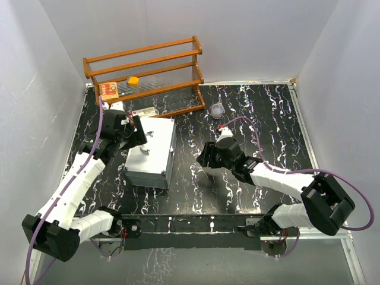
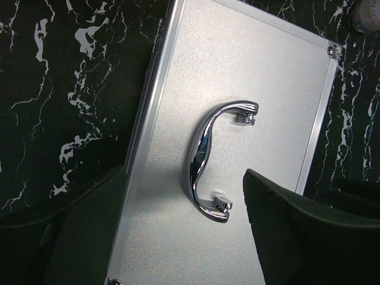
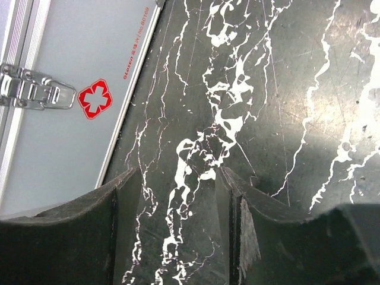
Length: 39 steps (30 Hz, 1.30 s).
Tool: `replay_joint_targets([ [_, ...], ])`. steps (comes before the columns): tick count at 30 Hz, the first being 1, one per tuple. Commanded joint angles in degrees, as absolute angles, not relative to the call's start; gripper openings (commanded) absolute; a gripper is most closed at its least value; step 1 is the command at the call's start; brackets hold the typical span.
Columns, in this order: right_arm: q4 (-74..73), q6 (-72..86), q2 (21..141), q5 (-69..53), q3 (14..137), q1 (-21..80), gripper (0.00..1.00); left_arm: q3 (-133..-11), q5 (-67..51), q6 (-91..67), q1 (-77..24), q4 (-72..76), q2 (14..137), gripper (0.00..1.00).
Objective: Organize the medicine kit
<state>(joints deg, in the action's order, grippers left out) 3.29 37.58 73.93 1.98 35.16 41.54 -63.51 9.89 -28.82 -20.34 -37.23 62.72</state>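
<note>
Inspecting the scene from my station, I find the medicine case (image 1: 151, 152) shut, lid down, its chrome handle (image 2: 212, 159) uppermost. My left gripper (image 1: 138, 132) hangs directly over the lid, the handle just ahead of its fingers; both dark fingers show plainly in the left wrist view, so I judge the jaws parted and holding nothing, though I cannot confirm how wide. My right gripper (image 3: 178, 208) sits low over the bare table (image 1: 261, 119), its fingers spread with a clear gap and nothing between them. The case's front wall, bearing the red cross emblem (image 3: 95, 98) and a latch (image 3: 32, 90), lies just to that gripper's left; the latch appears fastened.

Loose items remain well beyond both grippers: an orange packet (image 1: 108, 90) and a small yellow piece (image 1: 133, 80) on the wooden rack (image 1: 148, 71), a flat white strip (image 1: 143, 111) just behind the case, and a small round container (image 1: 218, 110) on the table.

Judgement: a shut case with items lying outside fits either a kit yet to be opened for loading, or one closed with the sorting meant for the rack. I cannot settle which, so I prescribe no move.

Hidden: the case's contents, any second latch, and the labels on the packet and container, which are too small to read.
</note>
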Motion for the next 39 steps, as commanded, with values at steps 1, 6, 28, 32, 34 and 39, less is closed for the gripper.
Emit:
replay_joint_targets([
  [1,8.54,29.52,72.50,5.26,37.24,43.13,0.51,-59.56,11.46,-30.62,-19.56,-35.76,60.19,0.79],
  [6,7.96,21.24,75.11,7.65,41.35,44.87,0.50,-57.43,7.44,-31.80,-19.07,-35.17,60.51,0.78],
  [28,40.67,-7.50,80.81,2.30,30.74,51.19,0.51,-51.85,-3.12,-32.09,-18.67,-35.69,60.39,0.66],
  [32,41.94,-11.19,82.87,-1.50,32.07,51.33,0.51,-51.08,-2.77,-31.90,-18.63,-35.84,60.77,0.63],
  [34,42.22,-13.12,83.85,-4.00,32.56,51.37,0.51,-50.98,-2.98,-32.05,-18.64,-35.82,61.03,0.61],
  [39,44.65,-15.85,85.99,-5.72,32.70,51.34,0.51,-50.40,-4.37,-32.81,-18.68,-34.68,61.26,0.61],
])
